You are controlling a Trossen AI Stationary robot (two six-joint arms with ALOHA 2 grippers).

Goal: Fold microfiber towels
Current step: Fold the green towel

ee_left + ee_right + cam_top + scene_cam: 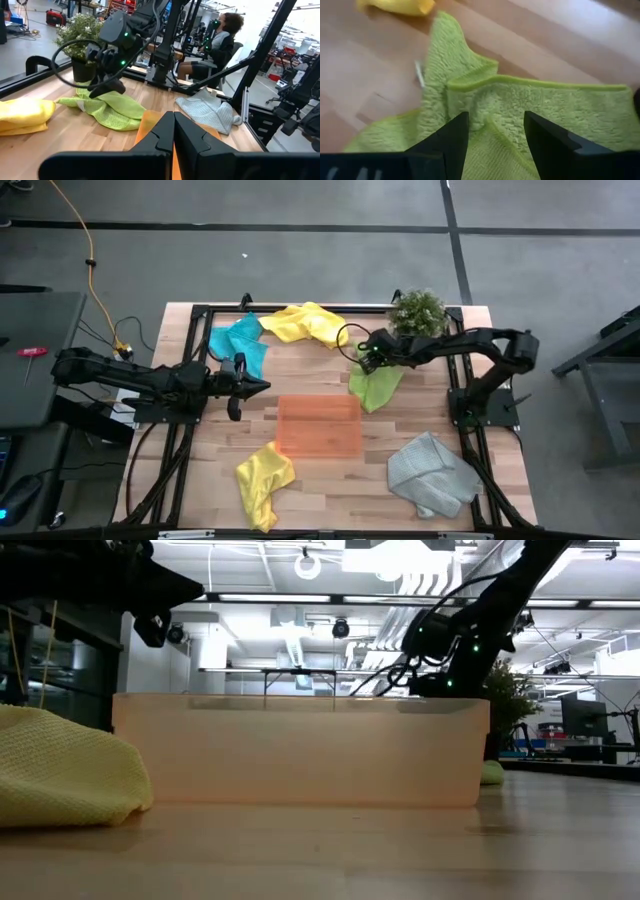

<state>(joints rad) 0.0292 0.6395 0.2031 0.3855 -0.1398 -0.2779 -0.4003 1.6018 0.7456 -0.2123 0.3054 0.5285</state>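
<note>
I have the right gripper spread, directly over the crumpled lime green microfiber towel just right of the surface's centre, beside the potted plant; it runs diagonally toward the orange tray. The left gripper, pressed together, sits farther off. Only my right wrist view shows the raised fold between the fingers.

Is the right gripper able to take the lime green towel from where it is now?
Probably yes. The right gripper is open directly over the lime green towel, and nothing lies between them.
</note>
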